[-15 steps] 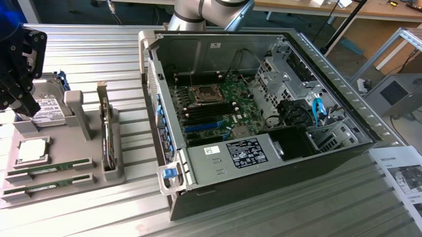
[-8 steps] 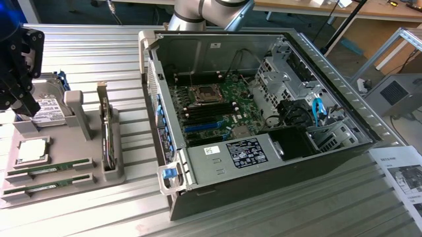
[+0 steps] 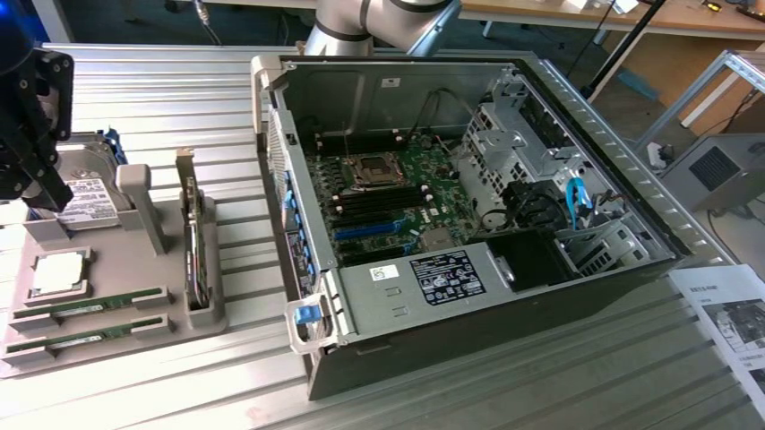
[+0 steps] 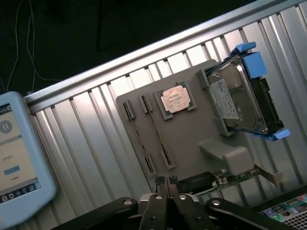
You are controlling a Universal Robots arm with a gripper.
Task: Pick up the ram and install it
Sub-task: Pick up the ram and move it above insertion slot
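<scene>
1. The claw (image 4: 166, 184) is covering part of the expansion card (image 4: 235, 177)
2. The touchscreen pendant (image 4: 14, 158) is running off the frame's edge, its text blurring
3. The printed sheet (image 3: 729, 313) is being cut by the exterior view's right edge

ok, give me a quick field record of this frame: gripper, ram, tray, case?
gripper: shut, holding nothing, over the tray
first ram stick: standing on edge in its tray slot, not picked
second ram stick: standing on edge in the slot beside it, not picked
tray: gray, to the exterior view's left of the case
other tray parts: CPU, hard drive, expansion card standing on edge
case: side open, motherboard exposed
</scene>
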